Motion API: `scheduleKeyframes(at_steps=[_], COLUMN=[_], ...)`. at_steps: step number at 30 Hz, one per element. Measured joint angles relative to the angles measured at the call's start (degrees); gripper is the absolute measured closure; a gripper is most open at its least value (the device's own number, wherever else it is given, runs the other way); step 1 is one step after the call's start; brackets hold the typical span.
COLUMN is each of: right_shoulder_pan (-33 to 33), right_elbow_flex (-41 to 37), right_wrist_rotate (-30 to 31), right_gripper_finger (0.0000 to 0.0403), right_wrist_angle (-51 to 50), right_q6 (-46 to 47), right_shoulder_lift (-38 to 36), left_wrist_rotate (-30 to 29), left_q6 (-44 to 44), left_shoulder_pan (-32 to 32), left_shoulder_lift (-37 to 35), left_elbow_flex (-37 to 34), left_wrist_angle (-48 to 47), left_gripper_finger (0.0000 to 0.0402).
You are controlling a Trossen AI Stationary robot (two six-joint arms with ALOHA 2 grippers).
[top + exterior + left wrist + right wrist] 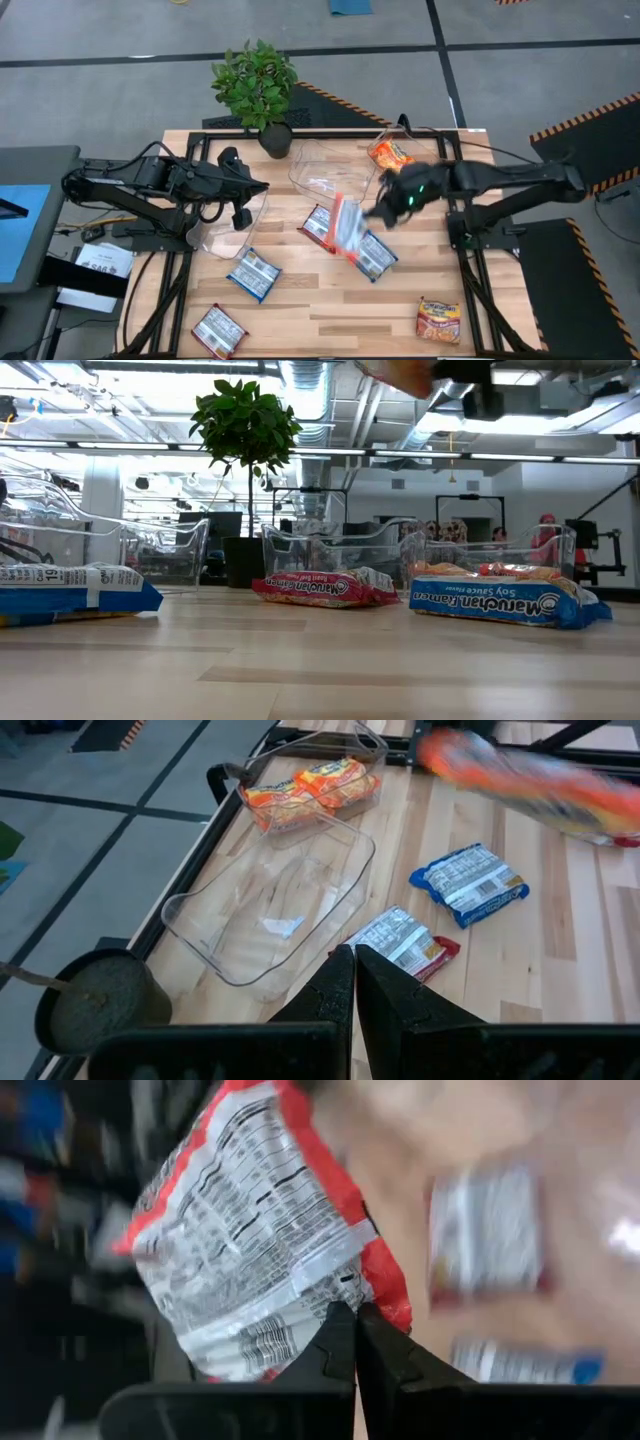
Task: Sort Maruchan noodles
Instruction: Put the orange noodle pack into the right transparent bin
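My right gripper (383, 211) hangs over the middle of the table, shut on a red-and-white noodle packet (346, 224), whose printed back fills the right wrist view (250, 1240). On the table below lie another red packet (317, 222) and a blue one (373, 256). Nearer the front edge lie a blue packet (252, 273), a red one (218, 330) and an orange one (438, 320). Orange packets (310, 785) sit in the far right clear bin. My left gripper (353, 962) is shut and hovers over the left clear bin (222, 238). My right gripper pinches the red-and-white packet between its two fingers at one edge (345, 1292), coming from the table's right. The packet is lifted clear of the table and sticks out from the fingers toward the table's left, showing at the low view's top (400, 372).
Three clear bins stand on the table's far half: left (270, 910), middle (325, 176) and far right (396, 140). A potted plant (257, 85) stands at the far edge. Bare wood shows at the front centre. Black frame rails run along both sides.
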Motion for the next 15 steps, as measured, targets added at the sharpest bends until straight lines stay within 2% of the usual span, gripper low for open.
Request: scheduleKeyframes(at_steps=[7, 15], right_shoulder_pan=[-15.4, -34.0], right_elbow_flex=[0.2, 2.3], right_wrist_rotate=[7.2, 19.4], right_gripper_finger=[0.0384, 0.0384], right_wrist_angle=[3.3, -6.7], right_q6=[-4.1, -8.5], right_shoulder_lift=[-3.3, 0.2], left_wrist_rotate=[0.0, -1.4], left_q6=[0.0, -0.1], left_shoulder_pan=[0.0, 0.0], left_shoulder_lift=[0.0, 0.0], left_elbow_flex=[0.0, 0.0], left_wrist_angle=[0.0, 0.2], left_gripper_finger=[0.0401, 0.0401])
